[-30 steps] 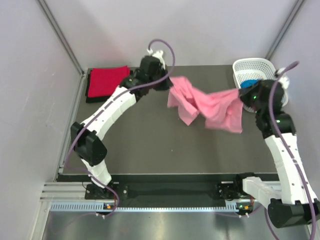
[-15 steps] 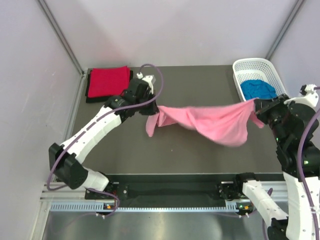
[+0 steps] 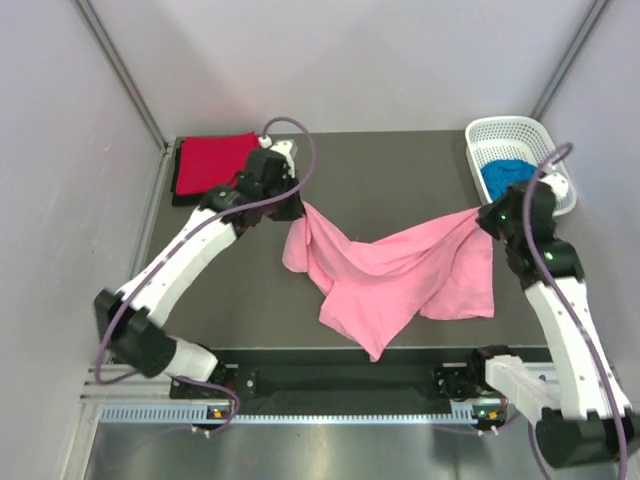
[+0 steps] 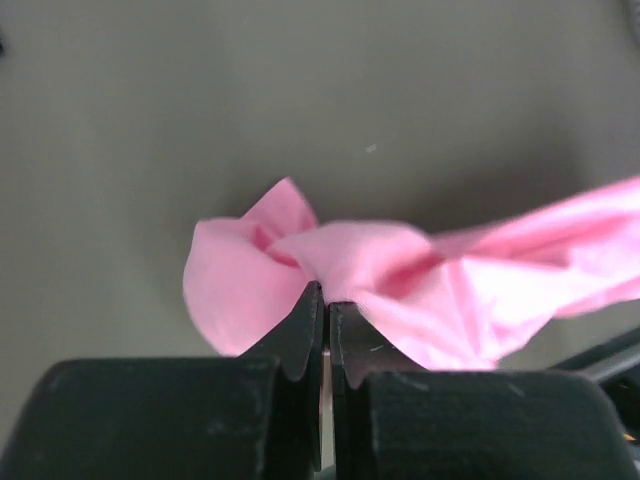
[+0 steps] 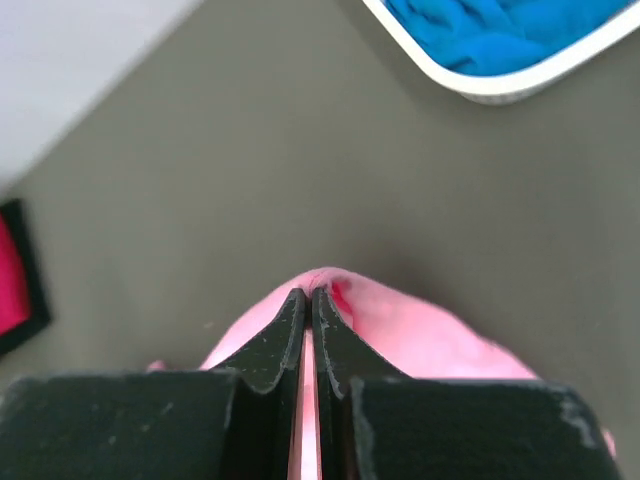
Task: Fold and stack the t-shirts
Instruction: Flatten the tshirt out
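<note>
The pink t-shirt (image 3: 390, 275) hangs stretched between both grippers over the middle of the dark table, its lower part sagging toward the near edge. My left gripper (image 3: 298, 207) is shut on its left corner (image 4: 300, 250). My right gripper (image 3: 480, 215) is shut on its right corner (image 5: 330, 285). A red t-shirt (image 3: 212, 160) lies folded at the far left corner on top of a black t-shirt (image 3: 190, 197) whose edge shows beneath it. A blue t-shirt (image 3: 508, 175) lies crumpled in the white basket (image 3: 505, 128).
The white lattice basket (image 5: 480, 85) stands at the far right corner, close behind my right gripper. Grey walls enclose the table (image 3: 400, 170) on three sides. A metal rail (image 3: 340, 380) runs along the near edge between the arm bases.
Both grippers have moved and lowered with the pink t-shirt. The cloth was pulled taut half a second ago and now sags, its lower part draping down toward the near edge.
</note>
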You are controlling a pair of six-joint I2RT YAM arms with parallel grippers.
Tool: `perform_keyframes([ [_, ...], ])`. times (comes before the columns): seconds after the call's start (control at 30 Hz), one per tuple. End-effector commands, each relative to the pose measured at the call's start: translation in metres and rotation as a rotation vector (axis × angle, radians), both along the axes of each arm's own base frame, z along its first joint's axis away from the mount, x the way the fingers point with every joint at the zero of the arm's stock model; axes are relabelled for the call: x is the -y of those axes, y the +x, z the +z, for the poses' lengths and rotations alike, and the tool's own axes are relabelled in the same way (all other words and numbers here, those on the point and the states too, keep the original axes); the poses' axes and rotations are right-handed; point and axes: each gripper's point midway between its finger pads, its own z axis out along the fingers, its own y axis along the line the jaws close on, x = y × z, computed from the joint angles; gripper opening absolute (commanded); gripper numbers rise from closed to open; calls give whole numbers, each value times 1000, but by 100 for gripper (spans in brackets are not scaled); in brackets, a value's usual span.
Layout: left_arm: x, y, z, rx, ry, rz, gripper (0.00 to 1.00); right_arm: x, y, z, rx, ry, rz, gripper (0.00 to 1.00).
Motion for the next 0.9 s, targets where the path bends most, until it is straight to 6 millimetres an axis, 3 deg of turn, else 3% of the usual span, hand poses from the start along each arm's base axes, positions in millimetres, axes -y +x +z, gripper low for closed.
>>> perform_keyframes([
  [0.0, 0, 34, -44, -67, 49, 0, 0, 20, 47, -16, 32, -41, -96, 0],
  [0.03, 2, 50, -59, -89, 75, 4, 0, 24, 62, -40, -25, -49, -103, 0],
  [0.1, 0, 71, -69, -103, 84, 23, 0, 26, 94, -35, 9, -56, -74, 0],
  [0.13, 3, 91, -76, -120, 79, 28, 0, 27, 116, -55, -39, -62, -63, 0],
  [0.2, 8, 109, -79, -137, 58, 27, 0, 16, 141, -67, -84, -61, 21, 0],
  [0.23, 10, 129, -78, -137, 43, 39, 0, 11, 166, -74, -117, -57, 49, 0],
  [0.3, 4, 136, -78, -175, 73, 55, 14, -4, 177, -86, -189, -35, 150, 6],
  [0.33, 4, 148, -67, -146, 89, 65, 23, -7, 187, -81, -193, -30, 164, 10],
  [0.37, -6, 147, -66, -150, 135, 96, 35, -8, 183, -85, -228, -26, 173, 16],
  [0.4, -15, 147, -68, -143, 176, 119, 40, -14, 178, -80, -227, -28, 191, 28],
  [0.47, -27, 137, -57, -118, 196, 142, 51, -17, 163, -76, -250, 2, 173, 39],
  [0.5, -32, 127, -74, -142, 214, 143, 52, -16, 143, -78, -296, 10, 139, 43],
  [0.53, -33, 117, -59, -107, 184, 136, 52, -16, 131, -79, -323, 31, 114, 45],
  [0.57, -33, 108, -61, -109, 166, 125, 52, -21, 120, -81, -339, 70, 102, 46],
  [0.6, -24, 91, -80, -153, 114, 81, 52, -31, 100, -83, -356, 89, 121, 47],
  [0.63, -21, 79, -69, -131, 67, 57, 53, -40, 91, -85, -358, 108, 137, 48],
  [0.67, -18, 69, -71, -139, 37, 37, 53, -51, 81, -88, -365, 143, 155, 48],
  [0.7, -11, 50, -75, -165, -24, -3, 52, -65, 59, -97, -397, 152, 183, 48],
  [0.77, -3, 31, -78, -182, -80, -50, 52, -89, 32, -109, -459, 231, 228, 49],
  [0.8, -2, 17, -92, -219, -93, -62, 52, -101, 9, -121, -507, 236, 255, 48],
  [0.87, 4, 5, -87, -203, -131, -99, 52, -111, -23, -138, -593, 266, 231, 48],
])
